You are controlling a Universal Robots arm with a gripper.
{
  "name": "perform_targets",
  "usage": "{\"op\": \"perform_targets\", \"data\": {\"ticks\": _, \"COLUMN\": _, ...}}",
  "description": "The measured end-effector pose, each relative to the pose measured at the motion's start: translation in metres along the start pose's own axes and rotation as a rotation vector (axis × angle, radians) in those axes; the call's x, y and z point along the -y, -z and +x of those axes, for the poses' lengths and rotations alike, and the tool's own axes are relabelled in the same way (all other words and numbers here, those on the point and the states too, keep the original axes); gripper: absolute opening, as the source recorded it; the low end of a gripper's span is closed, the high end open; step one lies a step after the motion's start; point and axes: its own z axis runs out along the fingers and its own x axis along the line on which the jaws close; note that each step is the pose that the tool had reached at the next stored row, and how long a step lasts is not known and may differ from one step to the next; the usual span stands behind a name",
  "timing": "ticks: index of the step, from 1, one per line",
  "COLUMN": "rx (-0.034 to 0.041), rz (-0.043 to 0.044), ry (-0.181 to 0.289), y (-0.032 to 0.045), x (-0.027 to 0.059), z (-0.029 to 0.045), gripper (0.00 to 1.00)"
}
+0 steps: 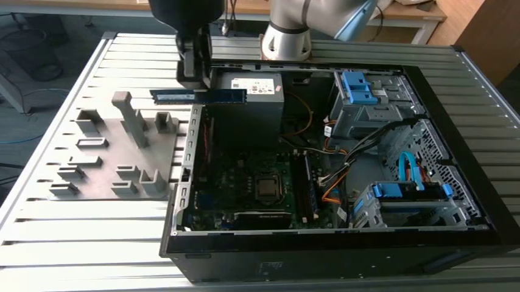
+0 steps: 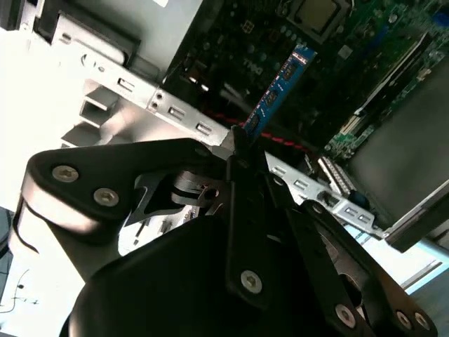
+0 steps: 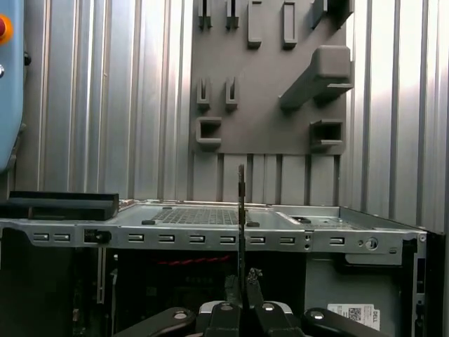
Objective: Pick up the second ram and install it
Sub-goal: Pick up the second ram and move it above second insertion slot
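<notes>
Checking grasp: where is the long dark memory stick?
Exterior view's upper left: the black tool grips the dark memory stick over the computer case's rim, near the grey holder block.

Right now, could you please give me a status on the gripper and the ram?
Gripper shut on ram. Ram aloft over case wall, not seated. No obstruction seen below.
</notes>
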Motion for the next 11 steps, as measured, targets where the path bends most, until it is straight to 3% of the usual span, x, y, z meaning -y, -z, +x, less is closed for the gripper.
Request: {"op": "perform_targets", "data": {"ticks": 11, "rx": 0.0000, "rz": -0.0001, "ry": 0.000, "y": -0.0001, "x": 0.0279, "z": 0.0005, "gripper": 0.14}}
